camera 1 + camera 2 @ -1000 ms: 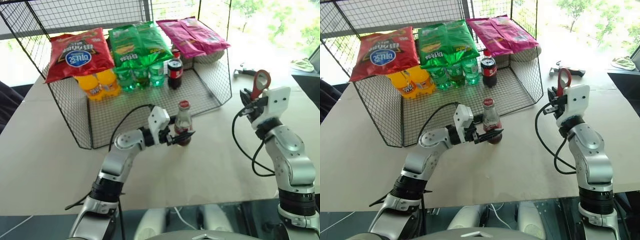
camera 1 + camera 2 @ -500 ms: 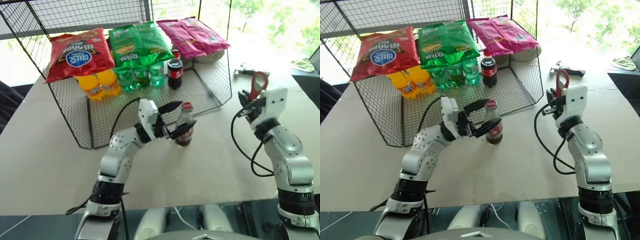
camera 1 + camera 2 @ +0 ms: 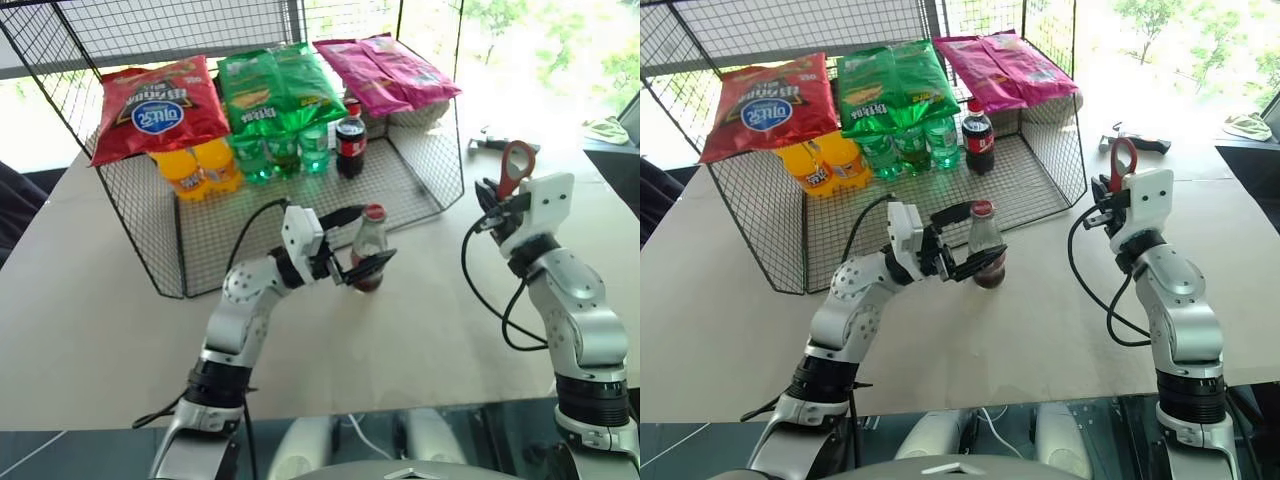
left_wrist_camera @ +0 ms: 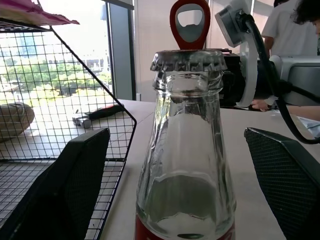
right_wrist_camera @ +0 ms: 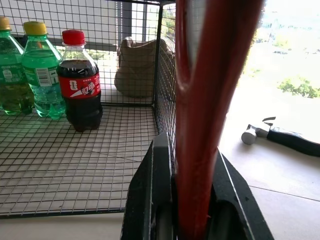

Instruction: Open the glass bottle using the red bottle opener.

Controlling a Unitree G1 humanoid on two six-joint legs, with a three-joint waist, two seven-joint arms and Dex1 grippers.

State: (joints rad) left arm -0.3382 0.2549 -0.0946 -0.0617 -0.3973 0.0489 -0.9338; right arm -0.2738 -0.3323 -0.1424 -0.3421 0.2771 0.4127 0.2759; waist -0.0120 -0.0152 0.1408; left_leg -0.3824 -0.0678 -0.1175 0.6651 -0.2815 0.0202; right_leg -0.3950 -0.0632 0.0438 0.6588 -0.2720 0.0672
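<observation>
The glass bottle (image 3: 368, 251) stands upright on the table (image 3: 90, 310), just in front of the open side of the wire basket (image 3: 420, 175), its crimped cap (image 4: 189, 60) in place and the glass mostly empty above the red label. I read the step in hand as securing the bottle: my left gripper (image 3: 359, 243) brackets it with jaws spread wide, one finger on either side, and in the left wrist view both pads (image 4: 65, 185) stand clear of the glass, so nothing is gripped. The left forearm reaches in from the left, the gripper lying roughly level and pointing across toward the right arm. My right gripper (image 3: 505, 200) is clamped on the handle of the red bottle opener (image 3: 518, 167), holding it upright with the ring head uppermost, well apart from the bottle to its right; the right wrist view confirms the fingers (image 5: 150, 195) tight on the red shaft. In my judgement the next move calls for closing the left jaws on the bottle's body to steady it, then carrying the opener across and tipping the ring down over the cap edge. The risk I note is the bottle toppling if the opener arrives before the grip is made.
</observation>
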